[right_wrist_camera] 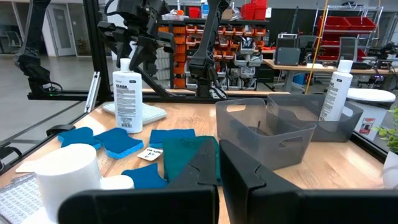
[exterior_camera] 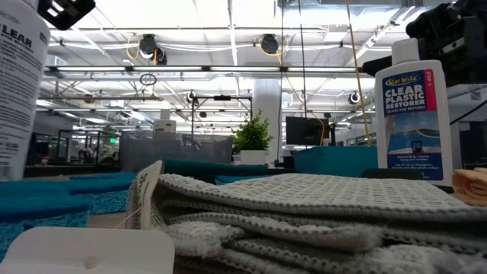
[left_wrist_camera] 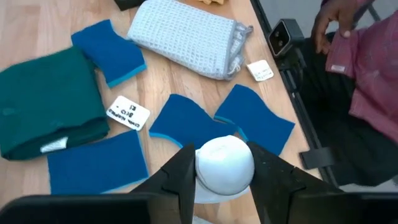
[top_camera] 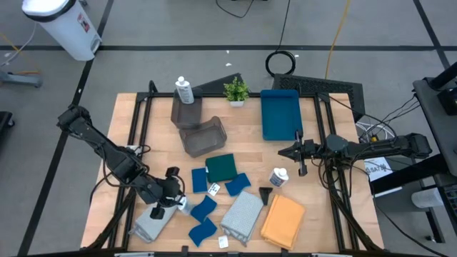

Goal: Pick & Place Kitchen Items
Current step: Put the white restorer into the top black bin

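High view: left claw [top_camera: 168,202] low over the front-left of the table [top_camera: 250,153], part open around a white bottle [top_camera: 158,210] that stands on the wood beside a grey cloth [top_camera: 146,225]; blue sponges [top_camera: 203,208] lie just beside it, a dark green cloth [top_camera: 222,168] farther in. A second grey cloth [top_camera: 241,213] and an orange cloth [top_camera: 283,221] lie at the front edge. Right claw [top_camera: 298,151] hovers near the blue tray [top_camera: 280,114], with another bottle [top_camera: 278,176] on the table close below it — fingers pressed together, holding nothing. A third bottle [top_camera: 184,91] stands in a grey bin [top_camera: 187,111] at the back. Low view: folded grey cloth [exterior_camera: 304,213] fills the foreground, a bottle [exterior_camera: 415,122] upright behind it at right, plant [exterior_camera: 253,135] far back. Left wrist view: the two fingers [left_wrist_camera: 180,180] sit on either side of the bottle's white cap [left_wrist_camera: 224,167], not yet gripping it; sponges [left_wrist_camera: 255,118] and green cloth [left_wrist_camera: 46,102] on the wood beyond. Right wrist view: fingers [right_wrist_camera: 202,165] closed — the bottle at the left claw shows far off.
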### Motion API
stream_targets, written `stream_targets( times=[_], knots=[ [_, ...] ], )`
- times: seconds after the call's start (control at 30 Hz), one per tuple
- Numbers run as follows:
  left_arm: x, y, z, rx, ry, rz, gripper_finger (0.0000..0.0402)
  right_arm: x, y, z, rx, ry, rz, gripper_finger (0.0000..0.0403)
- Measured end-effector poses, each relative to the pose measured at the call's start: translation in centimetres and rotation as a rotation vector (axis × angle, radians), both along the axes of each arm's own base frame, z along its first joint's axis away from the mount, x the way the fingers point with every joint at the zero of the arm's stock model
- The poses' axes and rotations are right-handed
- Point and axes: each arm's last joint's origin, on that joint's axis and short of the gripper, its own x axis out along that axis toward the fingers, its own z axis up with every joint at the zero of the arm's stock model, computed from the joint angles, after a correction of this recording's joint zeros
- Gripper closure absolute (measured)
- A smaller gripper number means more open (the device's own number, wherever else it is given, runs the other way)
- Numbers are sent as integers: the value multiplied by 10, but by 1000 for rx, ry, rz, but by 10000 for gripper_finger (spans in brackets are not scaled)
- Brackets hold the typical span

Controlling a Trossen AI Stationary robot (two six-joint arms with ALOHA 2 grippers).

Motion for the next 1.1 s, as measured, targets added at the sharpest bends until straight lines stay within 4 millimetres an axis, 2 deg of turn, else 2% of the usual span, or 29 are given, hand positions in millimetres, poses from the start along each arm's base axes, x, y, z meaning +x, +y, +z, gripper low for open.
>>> stream_targets(
  times=[0.1, 0.23, 0.33, 0.6, 0.93, 1.1],
  knots=[
    [0, 1, 0, -10, 6, 16, 281, 0, 0, 0, 0, 0, 0, 403],
    [0, 2, -1, 26, 1, 18, 242, 0, 0, 0, 0, 0, 0, 403],
    [0, 3, -2, 56, -3, 11, 231, 0, 0, 0, 0, 0, 0, 403],
    [-2, 4, -3, 73, 11, 9, 279, 0, 0, 0, 0, -1, 0, 403],
    [-1, 6, -3, 114, -12, 59, 272, 0, 0, 0, 0, 0, 0, 403],
    [1, 9, -1, 117, -18, 81, 281, 0, 0, 0, 0, 0, 0, 403]
  ],
)
